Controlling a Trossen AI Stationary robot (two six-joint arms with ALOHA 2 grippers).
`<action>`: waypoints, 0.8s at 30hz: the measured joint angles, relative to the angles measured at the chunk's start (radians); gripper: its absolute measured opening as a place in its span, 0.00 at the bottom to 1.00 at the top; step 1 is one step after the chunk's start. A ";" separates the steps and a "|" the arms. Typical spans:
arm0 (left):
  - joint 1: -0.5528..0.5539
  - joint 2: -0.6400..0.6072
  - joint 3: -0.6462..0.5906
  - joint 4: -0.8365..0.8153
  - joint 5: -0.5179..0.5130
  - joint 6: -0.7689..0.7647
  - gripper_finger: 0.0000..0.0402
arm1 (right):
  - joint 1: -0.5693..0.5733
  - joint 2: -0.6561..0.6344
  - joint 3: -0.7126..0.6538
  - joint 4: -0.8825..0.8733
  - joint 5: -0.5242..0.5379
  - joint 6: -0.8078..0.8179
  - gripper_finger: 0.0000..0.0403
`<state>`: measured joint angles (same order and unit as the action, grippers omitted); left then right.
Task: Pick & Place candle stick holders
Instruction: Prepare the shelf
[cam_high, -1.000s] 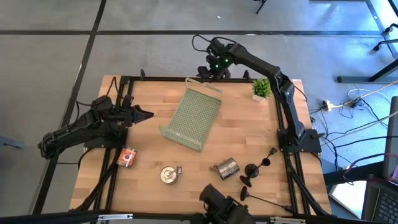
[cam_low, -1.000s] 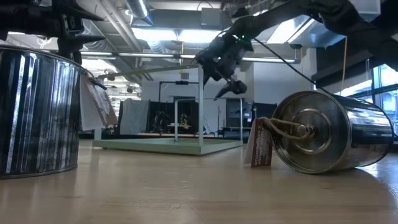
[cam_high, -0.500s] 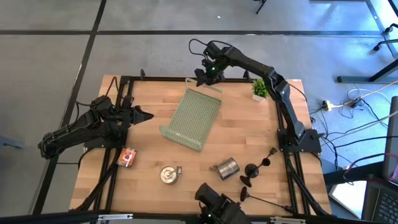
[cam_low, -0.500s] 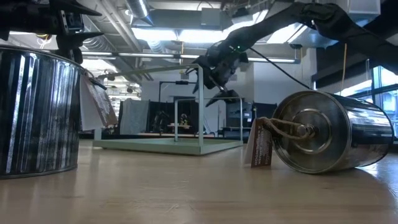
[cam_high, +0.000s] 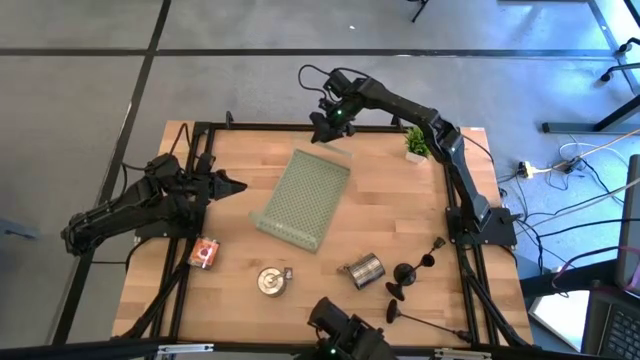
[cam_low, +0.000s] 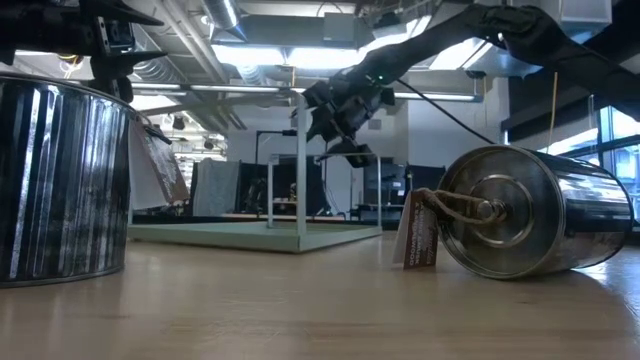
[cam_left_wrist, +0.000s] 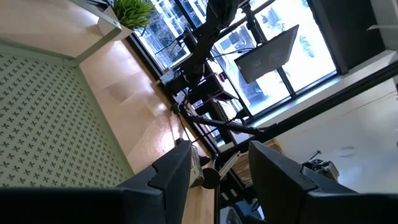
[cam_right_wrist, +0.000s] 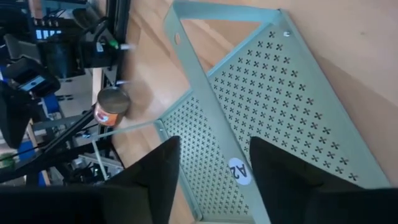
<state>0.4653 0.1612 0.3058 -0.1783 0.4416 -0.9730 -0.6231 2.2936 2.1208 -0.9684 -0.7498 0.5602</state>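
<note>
Candlestick holders (cam_high: 415, 268), black and thin-stemmed, lying at table's (cam_high: 385, 215) right corner; both arms' fingers spread, empty.

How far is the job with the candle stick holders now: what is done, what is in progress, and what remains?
Done: nothing. All three candle stick holders lie at the table's near right corner.
In hand: no holder. The right gripper hovers open over the far end of the green perforated tray; the left gripper waits open at the left side.
Left: picking and placing every holder.
</note>
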 joint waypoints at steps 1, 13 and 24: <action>0.000 0.000 0.000 0.000 0.000 0.000 0.39 | 0.002 0.000 0.000 0.000 -0.003 0.000 0.46; 0.000 0.000 0.000 0.003 0.000 0.002 0.39 | 0.047 -0.001 0.000 -0.024 0.010 -0.022 0.45; 0.000 -0.003 0.000 0.009 0.002 0.002 0.39 | 0.109 0.099 0.000 -0.053 -0.065 -0.021 0.48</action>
<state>0.4656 0.1585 0.3058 -0.1698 0.4437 -0.9707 -0.5141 2.3922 2.1208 -1.0216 -0.8146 0.5396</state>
